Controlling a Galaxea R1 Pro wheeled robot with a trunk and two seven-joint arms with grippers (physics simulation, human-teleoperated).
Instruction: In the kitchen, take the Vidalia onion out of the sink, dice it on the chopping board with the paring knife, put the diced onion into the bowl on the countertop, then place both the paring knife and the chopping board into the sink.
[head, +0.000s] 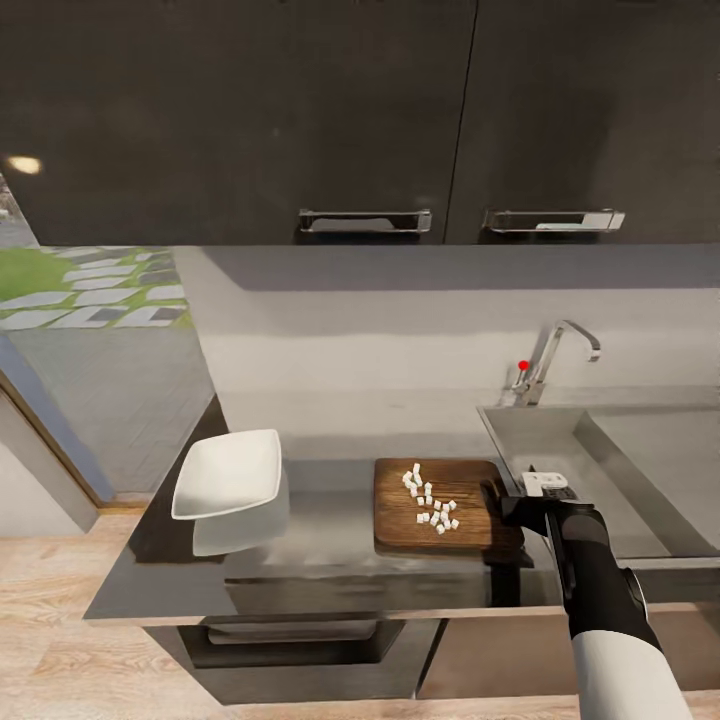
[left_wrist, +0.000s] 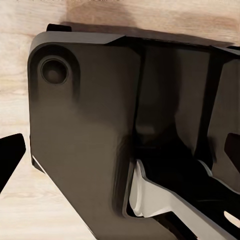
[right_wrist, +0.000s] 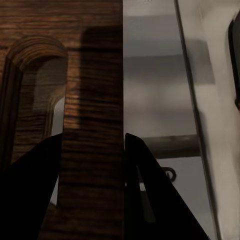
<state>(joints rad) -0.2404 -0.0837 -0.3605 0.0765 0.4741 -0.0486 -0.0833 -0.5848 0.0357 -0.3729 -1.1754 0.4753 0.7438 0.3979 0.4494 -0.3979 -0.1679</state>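
The onion is already diced: small white pieces (head: 430, 499) lie scattered on the chopping board (head: 400, 525), which rests on the countertop (head: 330, 560) just left of the sink (head: 640, 470). The bowl (head: 228, 472) stands to the left of the board, apart from it, and holds no onion. The step in hand is therefore judged to be the transfer of the diced onion into the bowl.

The right gripper (head: 512, 507) is at the right edge of the board. In the right wrist view, its two dark fingers (right_wrist: 35, 190) stand one on each side of the board's wooden edge (right_wrist: 92, 150), so they appear to be pinching the board. Whether both pads are actually pressing on the wood cannot be confirmed from this close view. The right forearm reaches from the near right up to the board, running roughly level over the counter edge.

The left gripper's fingertips (left_wrist: 11, 157) show at the margins of the left wrist view, spread apart and empty, over dark robot bodywork and light wood floor (left_wrist: 30, 210).

The next move calls for lifting the board level, carrying it left over the bowl, and tilting it so that the pieces slide in without spilling onto the countertop.
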